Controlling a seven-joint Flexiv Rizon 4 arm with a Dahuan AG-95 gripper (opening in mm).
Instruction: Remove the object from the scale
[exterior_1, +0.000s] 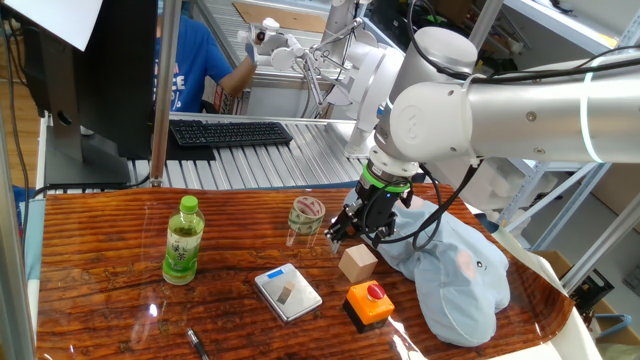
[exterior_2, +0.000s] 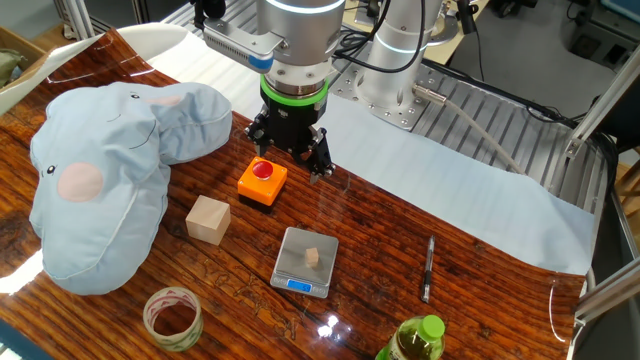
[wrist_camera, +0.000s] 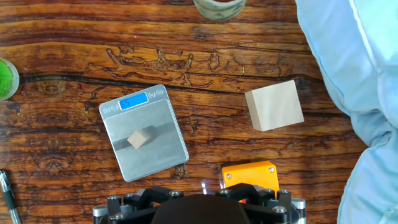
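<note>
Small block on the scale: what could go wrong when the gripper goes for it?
1. The block is tiny on the scale's smooth plate; the fingers could nudge it away or press the plate.
2. The gripper hangs above the orange box, with the larger cube nearby; either could be mistaken or bumped.

The white arm (exterior_1: 520, 100) is reaching in from the right side of the bench in one fixed view, its wrist (exterior_1: 387, 182) bending straight down behind a green ring. The black gripper (exterior_1: 352, 228) is hanging above the bench, nearer the far edge than the near one, touching nothing; its fingers (exterior_2: 322, 166) are pointing downward, but how far apart they are standing is unclear
</note>
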